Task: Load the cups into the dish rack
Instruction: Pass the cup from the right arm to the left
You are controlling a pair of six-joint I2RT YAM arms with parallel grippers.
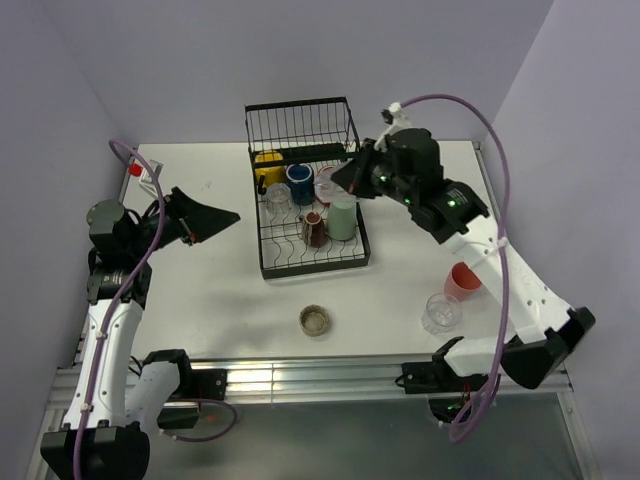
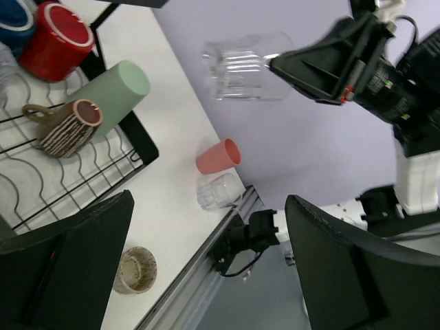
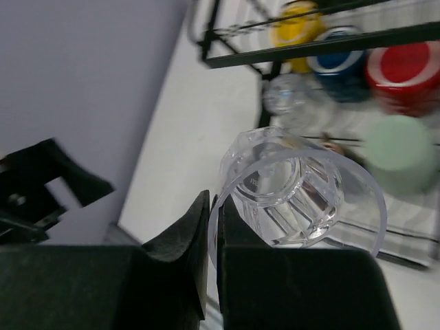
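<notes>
The right gripper [image 3: 212,213] was clenched on the rim of a clear ribbed glass [image 3: 295,196], one finger inside the mouth and one outside. It held the glass on its side in the air over the far right part of the black wire dish rack [image 1: 314,268]. From these views I could not tell whether the glass touched anything below it.

The left gripper [image 2: 210,199] was released, its jaws spread wide with nothing between them. It hung over the white worktop [image 1: 200,290] to the left of the rack.

Six cups sat in the rack:
- a yellow mug [image 1: 267,158] at the far left
- a navy mug [image 1: 299,183] beside it
- a red mug [image 2: 58,42] to the right of the navy one
- a second clear glass [image 1: 277,196] near the left side
- a brown striped mug [image 1: 312,230] lying tilted in the middle
- a pale green tumbler [image 1: 342,218] just right of the striped mug

Three cups stood outside the rack. A pink tumbler [image 1: 463,281] and a third clear glass [image 1: 441,313] were close together at the near right. A low brownish glass [image 1: 315,320] stood alone near the front edge.
</notes>
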